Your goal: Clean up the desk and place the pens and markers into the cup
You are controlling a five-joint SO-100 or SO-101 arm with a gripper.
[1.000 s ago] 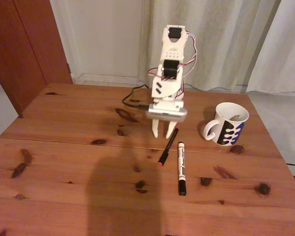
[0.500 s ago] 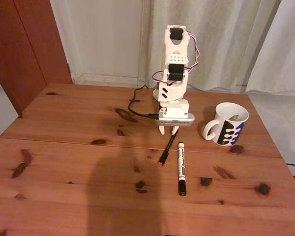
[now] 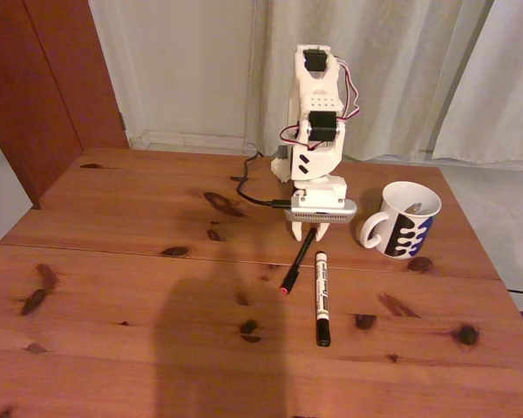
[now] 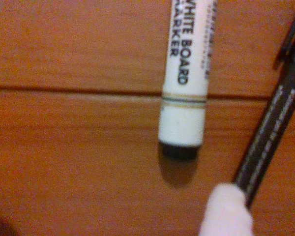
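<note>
On the desk (image 3: 113, 287) a black pen with a red tip (image 3: 296, 261) lies slanted, and beside it a white marker (image 3: 321, 296) with its black cap toward the front. My gripper (image 3: 309, 233) points down over the pen's far end, open, one finger on each side of it. In the wrist view a white fingertip (image 4: 226, 211) touches the black pen (image 4: 275, 123), and the marker (image 4: 184, 88) lies left of it across the desk's seam (image 4: 64, 90). The cup (image 3: 405, 228) stands to the right of the gripper, handle to the left, with a small grey tip showing inside.
A black cable (image 3: 253, 196) runs across the wood to the grey camera on the gripper. Curtains hang behind the desk and a red-brown door stands at the left. A broad shadow (image 3: 218, 348) falls over the front middle. The desk's right edge runs just past the cup.
The arm has swung right and come down over the pen's far end. Its fingers stand closer together than a second ago. Pen, marker and cup have not moved.
</note>
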